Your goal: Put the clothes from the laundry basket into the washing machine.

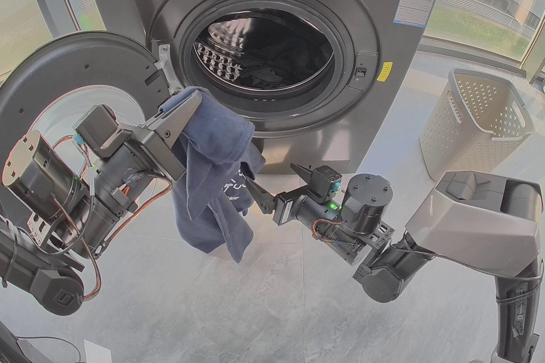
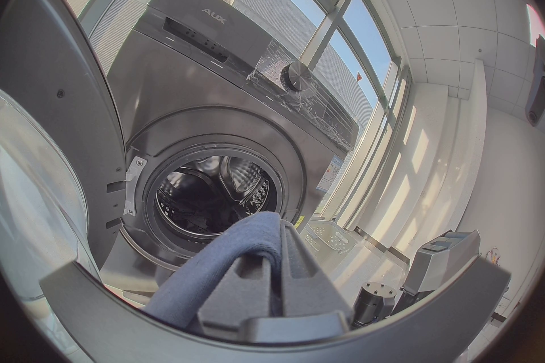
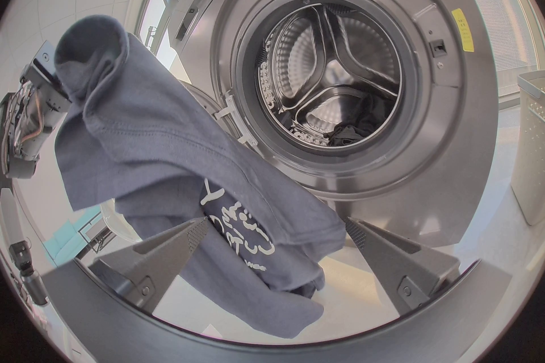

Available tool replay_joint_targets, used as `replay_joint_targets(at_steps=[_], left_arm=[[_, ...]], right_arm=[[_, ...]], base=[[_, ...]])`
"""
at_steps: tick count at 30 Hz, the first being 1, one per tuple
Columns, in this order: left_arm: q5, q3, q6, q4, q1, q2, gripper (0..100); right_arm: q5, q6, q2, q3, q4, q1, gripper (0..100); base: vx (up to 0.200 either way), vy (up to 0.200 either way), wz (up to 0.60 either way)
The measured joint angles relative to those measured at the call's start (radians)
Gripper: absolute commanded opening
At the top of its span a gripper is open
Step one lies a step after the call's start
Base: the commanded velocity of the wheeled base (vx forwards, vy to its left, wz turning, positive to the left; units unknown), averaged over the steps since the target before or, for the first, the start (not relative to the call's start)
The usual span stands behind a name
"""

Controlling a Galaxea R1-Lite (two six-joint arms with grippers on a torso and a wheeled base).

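My left gripper (image 1: 190, 100) is shut on a blue shirt (image 1: 218, 177) with white print, holding it up just below the left rim of the washing machine's round opening (image 1: 264, 58). The shirt (image 2: 227, 262) drapes over the shut fingers and hangs down toward the floor. My right gripper (image 1: 272, 182) stands open right beside the hanging shirt (image 3: 187, 165), its fingers (image 3: 392, 256) spread on either side of the cloth's lower part without closing on it. Dark clothes (image 3: 355, 126) lie inside the drum. The white laundry basket (image 1: 482, 120) stands to the right of the machine.
The washer door (image 1: 74, 86) is swung open to the left, close behind my left arm. Grey tiled floor (image 1: 255, 302) spreads in front of the machine. Windows (image 1: 488, 12) run behind and to the right of the machine.
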Motion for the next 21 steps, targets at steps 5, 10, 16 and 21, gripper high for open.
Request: replay_joint_targets(at_steps=[5, 10, 16, 21], left_arm=[[-0.001, 0.0, 0.0, 0.0, 0.0, -0.001, 0], [-0.002, -0.001, 0.0, 0.0, 0.0, -0.003, 0], [-0.004, -0.002, 0.0, 0.0, -0.001, -0.007, 0], [-0.007, 0.0, 0.001, 0.0, -0.003, -0.015, 0]], right_arm=[[0.001, 0.0, 0.016, -0.089, 0.053, 0.002, 100], [0.0, -0.001, 0.056, -0.19, 0.111, 0.004, 100], [0.0, -0.014, 0.121, -0.278, 0.136, -0.009, 100], [-0.002, -0.027, 0.169, -0.306, 0.129, -0.035, 100]], base=[[0.0, 0.0, 0.0], [0.0, 0.0, 0.0], [0.0, 0.0, 0.0], [0.0, 0.0, 0.0]])
